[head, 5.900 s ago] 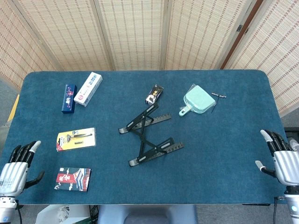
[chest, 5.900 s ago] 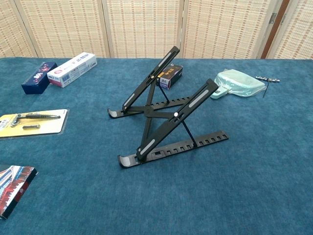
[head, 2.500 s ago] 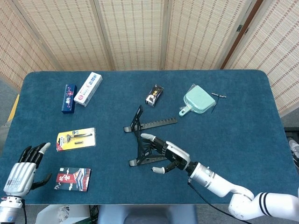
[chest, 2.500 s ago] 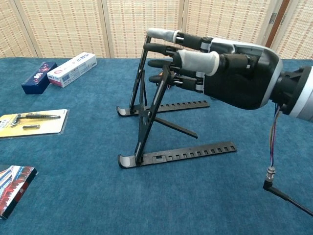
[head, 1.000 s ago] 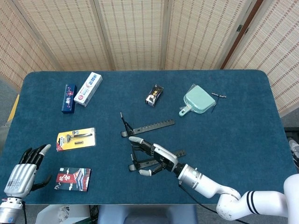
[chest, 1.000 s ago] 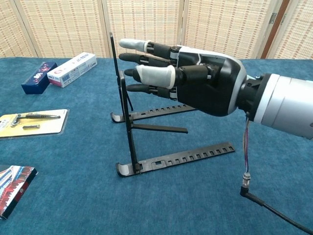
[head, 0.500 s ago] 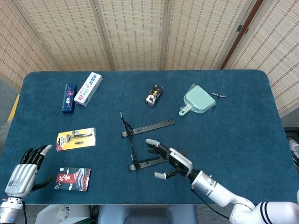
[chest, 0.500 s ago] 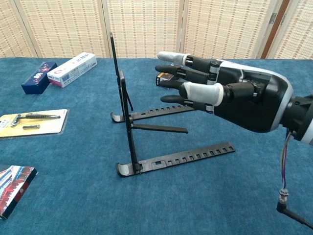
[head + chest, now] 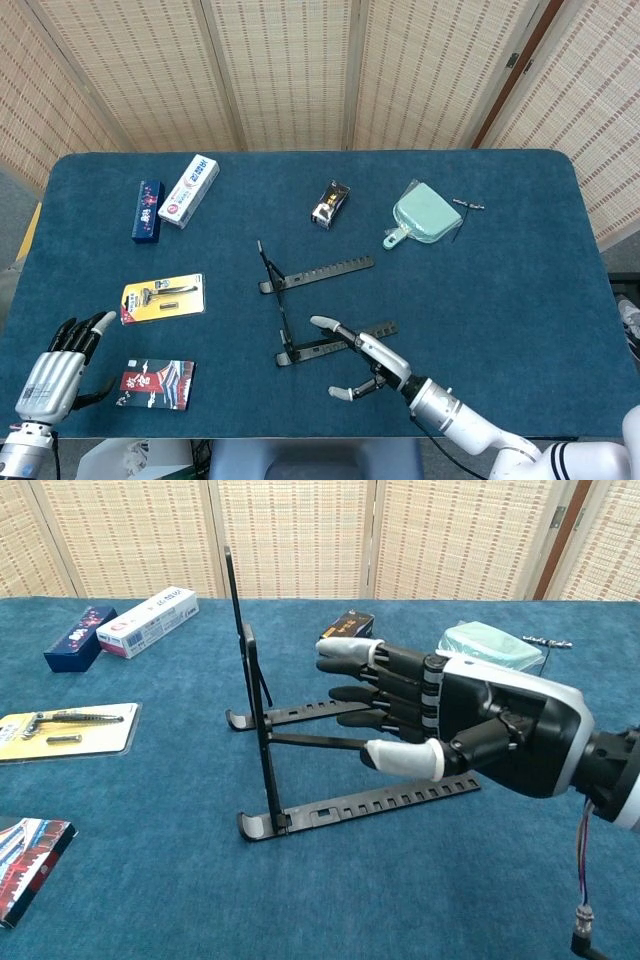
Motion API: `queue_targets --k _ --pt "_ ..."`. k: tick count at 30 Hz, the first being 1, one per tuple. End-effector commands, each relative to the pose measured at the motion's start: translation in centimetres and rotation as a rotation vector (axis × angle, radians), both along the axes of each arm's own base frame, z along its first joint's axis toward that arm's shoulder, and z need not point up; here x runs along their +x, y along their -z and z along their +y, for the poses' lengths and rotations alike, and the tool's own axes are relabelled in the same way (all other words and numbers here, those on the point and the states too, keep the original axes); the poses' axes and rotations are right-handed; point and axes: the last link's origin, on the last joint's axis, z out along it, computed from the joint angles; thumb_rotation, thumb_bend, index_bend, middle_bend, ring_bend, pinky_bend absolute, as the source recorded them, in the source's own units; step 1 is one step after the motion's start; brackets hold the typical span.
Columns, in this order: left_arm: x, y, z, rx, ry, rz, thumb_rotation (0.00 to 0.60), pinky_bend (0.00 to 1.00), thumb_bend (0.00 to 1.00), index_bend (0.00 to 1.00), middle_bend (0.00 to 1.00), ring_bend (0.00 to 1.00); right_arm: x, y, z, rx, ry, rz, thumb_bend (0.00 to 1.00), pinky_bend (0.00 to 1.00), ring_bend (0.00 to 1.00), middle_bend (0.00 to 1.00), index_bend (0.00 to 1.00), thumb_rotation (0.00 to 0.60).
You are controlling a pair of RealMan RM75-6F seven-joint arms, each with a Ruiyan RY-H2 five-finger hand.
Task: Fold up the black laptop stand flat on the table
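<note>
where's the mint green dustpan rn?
The mint dustpan lies on the far right part of the table in the head view, a small drill bit just right of it and the small black box off to its left.

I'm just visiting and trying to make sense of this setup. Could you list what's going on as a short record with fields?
Surface: blue table
Main item: black laptop stand, support arms upright, base rails flat on the table, not folded
Right robot hand: open, fingers spread, beside the stand's rails, holding nothing
Left robot hand: open, at the table's near left corner, away from the stand
Other items: white box, dark blue box, mint dustpan, tool card
</note>
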Motion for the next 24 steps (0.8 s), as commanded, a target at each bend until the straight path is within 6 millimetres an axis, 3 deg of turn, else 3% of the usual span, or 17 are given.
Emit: queue_targets --k 1,24 --pt "0.0 0.0 0.0 -0.001 0.000 0.000 0.600 0.03 0.27 0.01 0.08 0.11 0.0 0.7 0.4 0.031 0.028 -0.018 0.15 0.06 0.00 0.00 0.00 0.600" --pt "-0.2 0.1 -0.2 -0.016 -0.011 0.010 0.600 0.03 0.27 0.01 0.08 0.11 -0.3 4.5 0.9 0.096 0.103 -0.075 0.17 0.06 0.00 0.00 0.00 0.600"
